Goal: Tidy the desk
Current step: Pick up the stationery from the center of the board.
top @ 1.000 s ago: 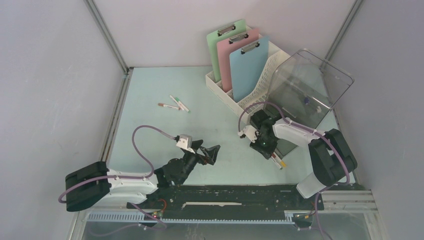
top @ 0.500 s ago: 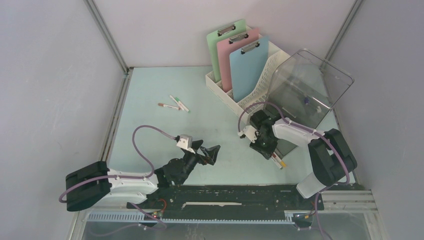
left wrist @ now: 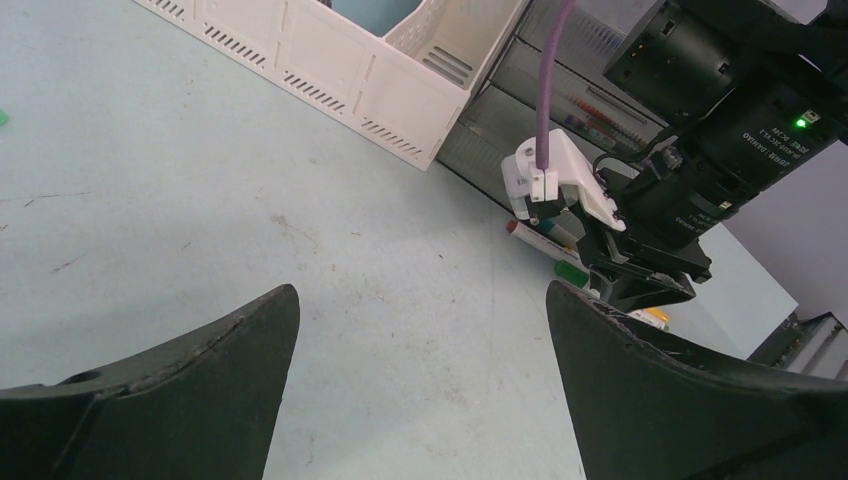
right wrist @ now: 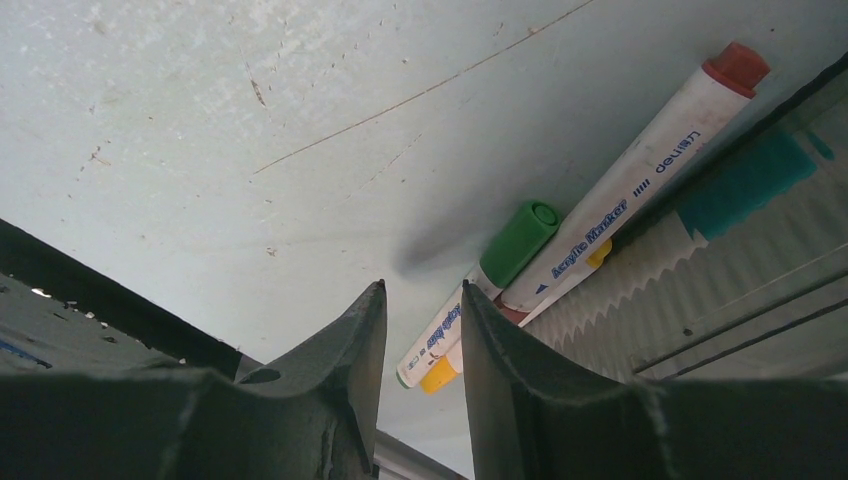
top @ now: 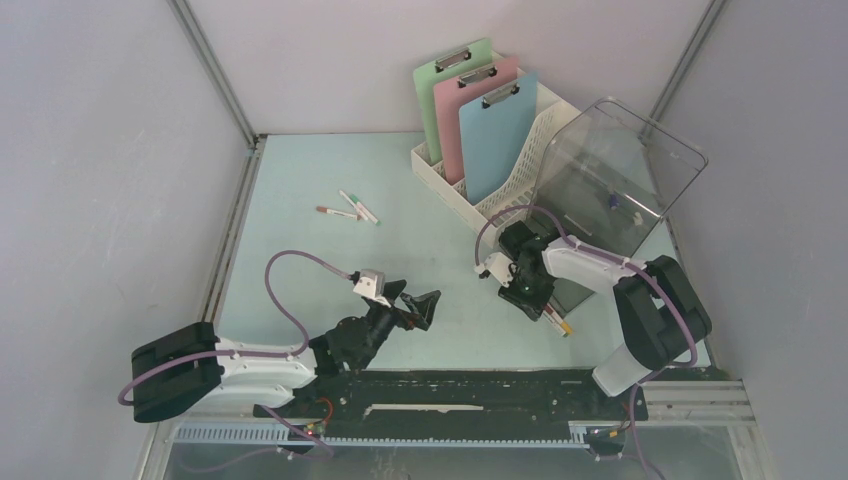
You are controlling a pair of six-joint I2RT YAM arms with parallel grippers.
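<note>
Mint-blue desk underlies all: right gripper, jaws narrowly parted and empty over the markers at the foot of the clear bin, should straddle one barrel squarely; left gripper gapes wide, far from that bin.

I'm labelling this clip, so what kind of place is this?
Probably a lab test cell staged as an office workspace: grey walls box in the desk, clipboards stand in a white file rack, markers lie loose.
</note>
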